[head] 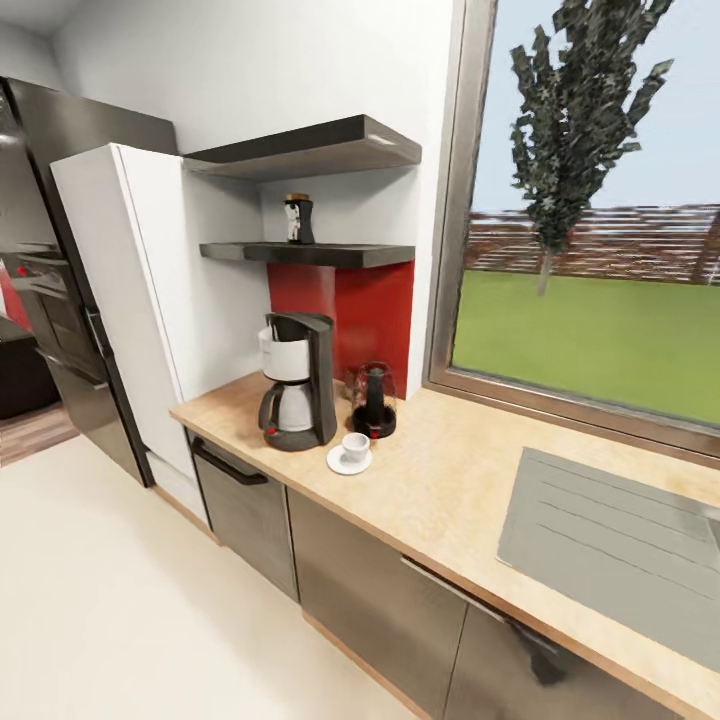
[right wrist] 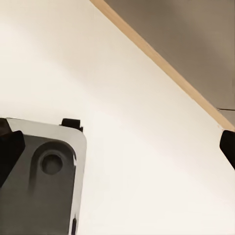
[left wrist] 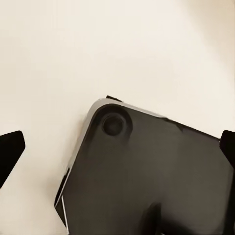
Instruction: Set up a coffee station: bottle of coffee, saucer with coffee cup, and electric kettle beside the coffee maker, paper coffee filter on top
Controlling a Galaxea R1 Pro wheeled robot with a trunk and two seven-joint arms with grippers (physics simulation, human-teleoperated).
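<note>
On the tan kitchen countertop (head: 450, 500) stands the black-and-white coffee maker (head: 298, 385). Just to its right is the dark glass electric kettle (head: 375, 402). In front of both, the white coffee cup (head: 355, 444) sits on the saucer (head: 341, 463). The bottle of coffee (head: 298, 220), gold-capped, stands on the lower black kitchen shelf (head: 340, 255) above them. The paper coffee filter is out of view. My left gripper (left wrist: 117, 149) and right gripper (right wrist: 117, 147) both hang open over the pale floor, holding nothing, with dark fingertips (left wrist: 10, 152) (right wrist: 228, 146) at the frame edges.
A second black shelf (head: 310, 150) hangs higher up. A white fridge (head: 130, 300) and a black oven column (head: 60, 320) stand left of the counter, with a grey sink (head: 610, 545) and a window (head: 600, 220) to the right. My dark base corner (left wrist: 147, 171) shows below the left gripper.
</note>
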